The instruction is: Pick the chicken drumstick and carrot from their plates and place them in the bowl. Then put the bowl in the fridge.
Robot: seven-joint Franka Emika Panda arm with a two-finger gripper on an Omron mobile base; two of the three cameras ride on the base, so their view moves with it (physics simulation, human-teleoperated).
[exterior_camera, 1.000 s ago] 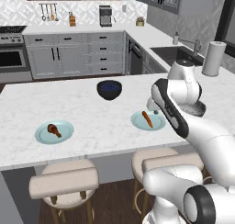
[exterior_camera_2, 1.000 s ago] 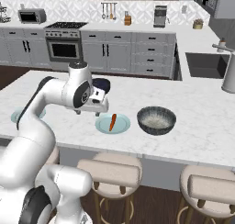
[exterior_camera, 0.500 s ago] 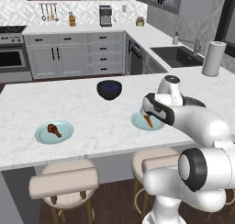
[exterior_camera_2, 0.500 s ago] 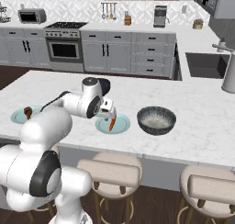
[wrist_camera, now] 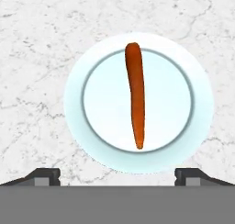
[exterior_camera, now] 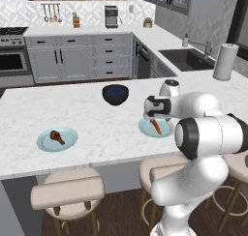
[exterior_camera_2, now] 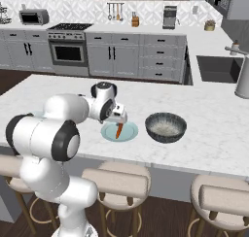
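Setting: domestic kitchen, rendered. Evidence as follows. Marble-topped island desk (exterior_camera: pixel 97 119) with padded bar stools (exterior_camera: pixel 68 194) tucked under its near edge. Grey shaker cabinets (exterior_camera: pixel 77 61) along the back wall, dark pulls on each drawer. Stainless oven range (exterior_camera_2: pixel 68 49) with a cooktop above; a microwave (exterior_camera_2: pixel 33 17) stands to its left. Coffee machine (exterior_camera: pixel 111 16) on the rear counter. Sink with tap (exterior_camera: pixel 193 53) set in the side counter, paper towel roll (exterior_camera: pixel 224 61) beside it. Utensils (exterior_camera: pixel 51 12) hang from a rail below a wooden shelf (jars above, too small to identify). Patterned tile backsplash (exterior_camera_2: pixel 87 8). Dark wood floor (exterior_camera: pixel 121 215).
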